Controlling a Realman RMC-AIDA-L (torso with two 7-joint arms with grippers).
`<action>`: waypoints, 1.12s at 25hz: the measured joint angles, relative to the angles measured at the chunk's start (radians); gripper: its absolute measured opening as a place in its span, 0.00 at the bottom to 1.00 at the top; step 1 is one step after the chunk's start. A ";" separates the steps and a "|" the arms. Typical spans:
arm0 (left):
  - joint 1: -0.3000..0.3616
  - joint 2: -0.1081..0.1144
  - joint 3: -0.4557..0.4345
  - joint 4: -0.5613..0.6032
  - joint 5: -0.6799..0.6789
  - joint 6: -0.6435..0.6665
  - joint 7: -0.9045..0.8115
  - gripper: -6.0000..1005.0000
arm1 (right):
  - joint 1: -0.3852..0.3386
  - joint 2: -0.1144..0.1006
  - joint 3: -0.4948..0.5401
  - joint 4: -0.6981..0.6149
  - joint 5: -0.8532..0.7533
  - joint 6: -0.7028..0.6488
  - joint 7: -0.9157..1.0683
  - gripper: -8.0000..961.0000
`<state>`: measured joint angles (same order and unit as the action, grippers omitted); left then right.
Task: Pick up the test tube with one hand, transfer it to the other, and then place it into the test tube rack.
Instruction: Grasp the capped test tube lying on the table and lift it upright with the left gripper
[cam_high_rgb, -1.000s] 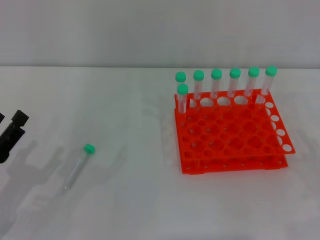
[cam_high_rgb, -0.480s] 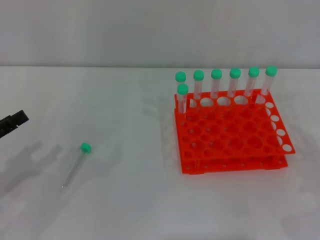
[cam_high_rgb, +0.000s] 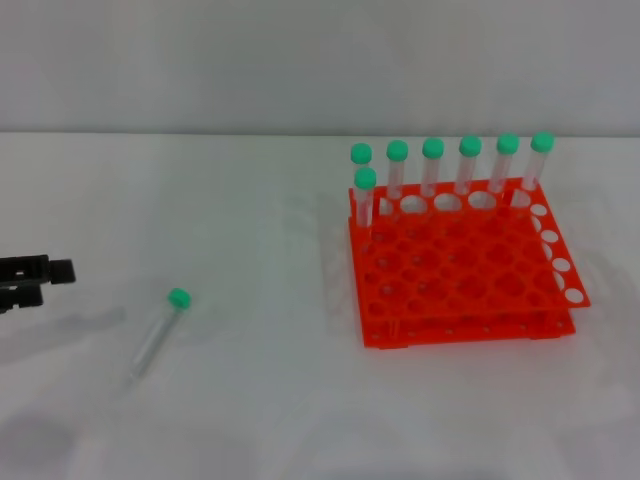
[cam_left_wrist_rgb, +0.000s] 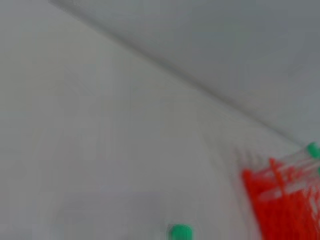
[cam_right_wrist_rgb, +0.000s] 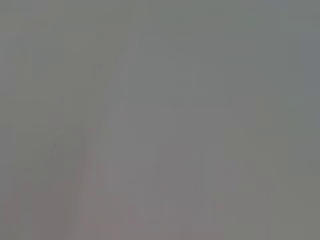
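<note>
The test tube (cam_high_rgb: 158, 336) lies flat on the white table (cam_high_rgb: 260, 400), at about 8 o'clock from the middle of the head view. Its green cap (cam_high_rgb: 179, 297) points toward the back wall and its thin tip points toward the robot. Nothing touches it.

The left gripper (cam_high_rgb: 36, 279) pokes in at 9 o'clock, near the tube but apart from it. It holds nothing, and its two dark fingers look a little spread, though only their tips show.

The test tube rack (cam_high_rgb: 462, 268) sits well apart at 3 o'clock. Seven other tubes (cam_high_rgb: 433, 166) stand up in its far holes. Nothing lies between the tube and the rack.

In the left wrist view, a green cap (cam_left_wrist_rgb: 180, 232) and the red rack (cam_left_wrist_rgb: 287, 200) show as blurs.
</note>
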<state>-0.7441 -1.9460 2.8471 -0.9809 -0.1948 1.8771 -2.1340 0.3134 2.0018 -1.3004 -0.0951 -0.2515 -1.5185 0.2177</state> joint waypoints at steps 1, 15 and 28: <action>-0.019 0.010 0.000 -0.001 0.047 0.003 -0.013 0.77 | -0.002 0.000 0.000 0.000 0.000 0.000 0.000 0.91; -0.281 -0.024 0.002 -0.014 0.573 -0.134 -0.044 0.77 | -0.011 0.000 0.001 0.005 0.000 0.001 0.000 0.91; -0.333 -0.041 0.002 0.115 0.642 -0.226 -0.126 0.77 | -0.013 0.002 0.001 0.009 0.000 0.005 0.001 0.91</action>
<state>-1.0773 -1.9865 2.8486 -0.8658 0.4470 1.6507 -2.2595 0.3006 2.0034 -1.2993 -0.0858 -0.2516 -1.5135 0.2183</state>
